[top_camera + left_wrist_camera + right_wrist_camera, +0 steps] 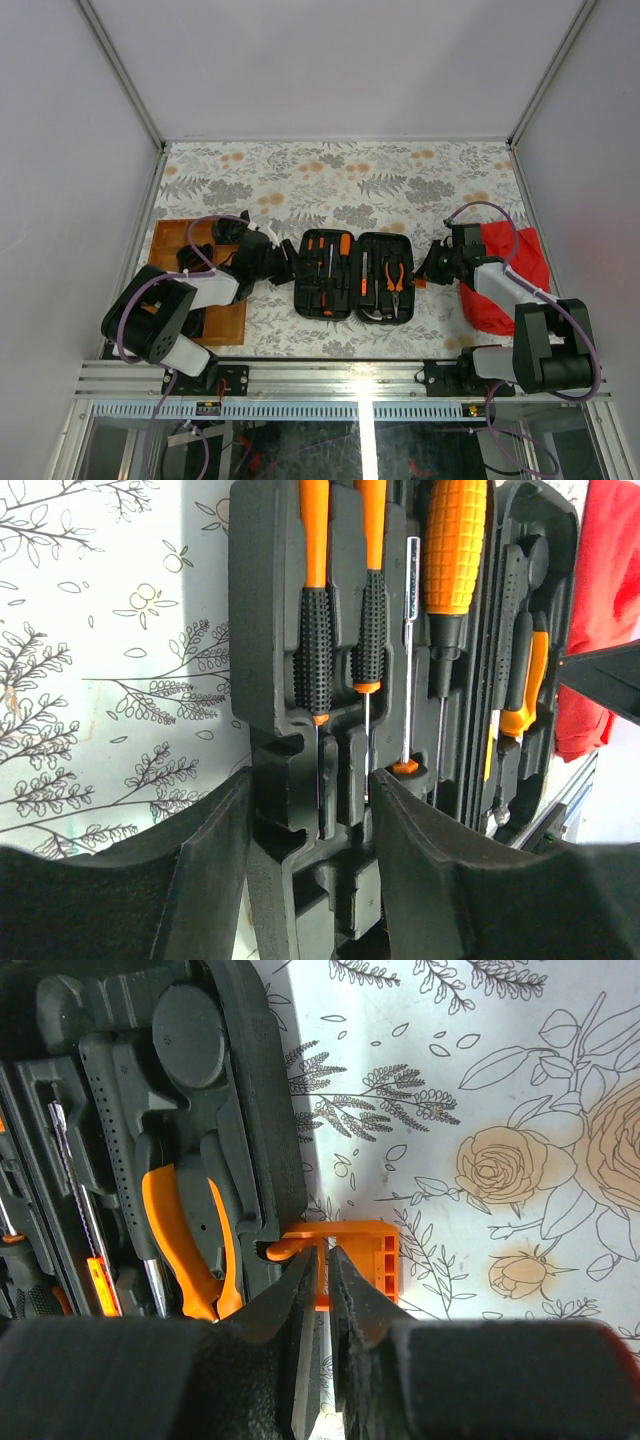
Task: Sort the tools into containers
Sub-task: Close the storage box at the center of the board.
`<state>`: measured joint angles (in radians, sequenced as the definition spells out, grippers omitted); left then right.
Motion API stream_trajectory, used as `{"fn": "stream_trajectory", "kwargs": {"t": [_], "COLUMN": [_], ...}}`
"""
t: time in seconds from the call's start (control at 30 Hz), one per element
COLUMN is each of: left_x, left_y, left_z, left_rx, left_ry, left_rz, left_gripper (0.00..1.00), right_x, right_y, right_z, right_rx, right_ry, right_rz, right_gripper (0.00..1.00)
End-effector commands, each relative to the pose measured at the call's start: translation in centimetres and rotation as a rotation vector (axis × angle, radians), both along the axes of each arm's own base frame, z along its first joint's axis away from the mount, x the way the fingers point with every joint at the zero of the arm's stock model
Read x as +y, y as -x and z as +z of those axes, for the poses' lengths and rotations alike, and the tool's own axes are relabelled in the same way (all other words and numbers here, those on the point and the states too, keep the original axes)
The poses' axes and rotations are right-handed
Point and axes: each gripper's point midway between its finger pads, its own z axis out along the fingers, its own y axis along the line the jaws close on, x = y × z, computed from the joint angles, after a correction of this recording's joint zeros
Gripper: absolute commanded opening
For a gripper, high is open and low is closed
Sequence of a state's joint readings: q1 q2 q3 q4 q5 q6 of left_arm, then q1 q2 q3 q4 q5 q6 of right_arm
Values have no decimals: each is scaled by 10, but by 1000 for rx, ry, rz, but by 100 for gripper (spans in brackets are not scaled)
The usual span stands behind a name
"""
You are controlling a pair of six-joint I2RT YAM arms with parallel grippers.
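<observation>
The black tool case [352,300] lies open at the table's near middle, with orange-and-black screwdrivers [322,262] in its left half and orange-handled pliers [397,277] in its right. My left gripper [312,810] straddles the case's left rim [265,630], one finger outside and one inside, not yet gripping it; the screwdrivers [314,630] lie just beyond. My right gripper [327,1260] is at the case's right edge, its jaws pinched on a thin rib of the orange latch [385,1250]. The pliers [185,1240] sit just left of it. The wooden tray [168,240] is at the left, partly under my left arm.
A red cloth [520,270] lies at the right under my right arm. The flower-patterned table cover [340,180] stretches behind the case. Metal frame posts and grey walls bound the table on three sides.
</observation>
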<state>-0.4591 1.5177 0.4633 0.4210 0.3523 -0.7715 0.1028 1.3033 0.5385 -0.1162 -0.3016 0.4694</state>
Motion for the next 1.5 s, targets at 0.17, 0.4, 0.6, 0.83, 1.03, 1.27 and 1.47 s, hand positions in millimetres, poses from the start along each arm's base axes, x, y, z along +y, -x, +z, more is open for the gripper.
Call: {"fn": "stream_trajectory", "kwargs": {"t": [0.17, 0.4, 0.6, 0.83, 1.03, 1.27, 1.47], "left_x": [-19, -24, -29, -51, -76, -101, -133], "left_y": [-6, -2, 1, 8, 14, 23, 36], "left_z": [73, 90, 97, 130, 151, 161, 147], "left_rx": [-158, -179, -179, -213, -233, -247, -218], "left_ry": [143, 191, 220, 255, 272, 271, 256], "left_rz": [-62, -72, -82, -126, -182, -224, -286], "left_gripper": [47, 46, 45, 42, 40, 40, 40], "right_x": [24, 25, 25, 26, 26, 27, 28], "right_y": [2, 3, 3, 3, 4, 5, 6], "right_z": [7, 5, 5, 5, 3, 2, 1], "right_rx": [-12, -6, -5, -5, 1, 1, 2], "right_ry": [-109, -114, -117, -117, -123, -126, -131], "right_rz": [84, 86, 88, 88, 90, 93, 92], "right_gripper": [16, 16, 15, 12, 11, 10, 10]}}
